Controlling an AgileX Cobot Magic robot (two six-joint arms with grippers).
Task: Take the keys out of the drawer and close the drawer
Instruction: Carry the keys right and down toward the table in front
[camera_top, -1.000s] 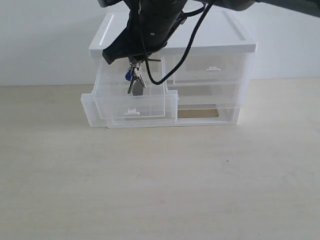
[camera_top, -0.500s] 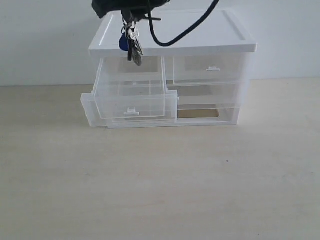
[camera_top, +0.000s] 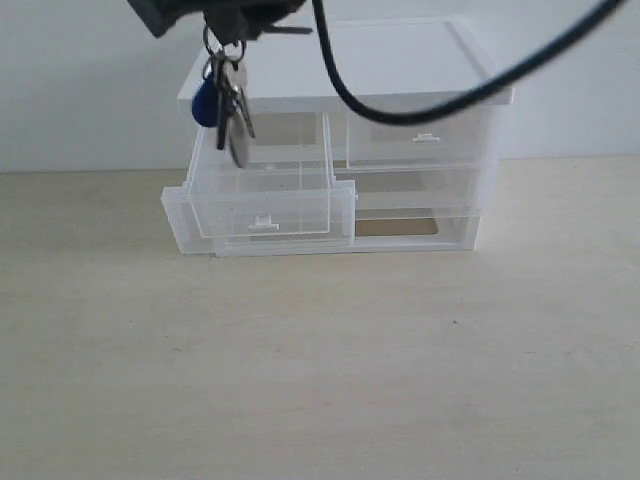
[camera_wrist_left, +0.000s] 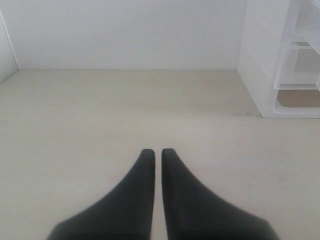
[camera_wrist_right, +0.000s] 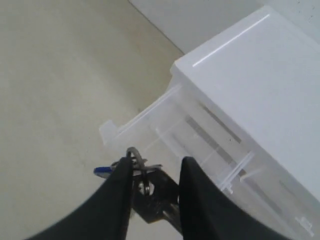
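1 keys (camera_top: 226, 100) bunch hangs just under right pincer (camera_top: 232, 22), clamped by the ring. Cabinet (camera_top: 400, 75): 3 drawers; open top-left drawer (camera_top: 265, 195) below the pincer looks empty. Left pincer (camera_wrist_left: 156, 154) closed, gripping nothing.

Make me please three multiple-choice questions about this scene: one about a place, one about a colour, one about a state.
1. Where are the keys?
A. resting on a surface
B. hanging from the right gripper, in the air
C. out of view

2. What colour is the fob?
A. red
B. blue
C. green

3. The left half-width drawer is:
A. pulled out
B. fully shut
C. removed

Answers:
1 B, they dangle beneath it.
2 B, a blue oval shows beside the keys.
3 A, its front stands forward of the twin drawer.
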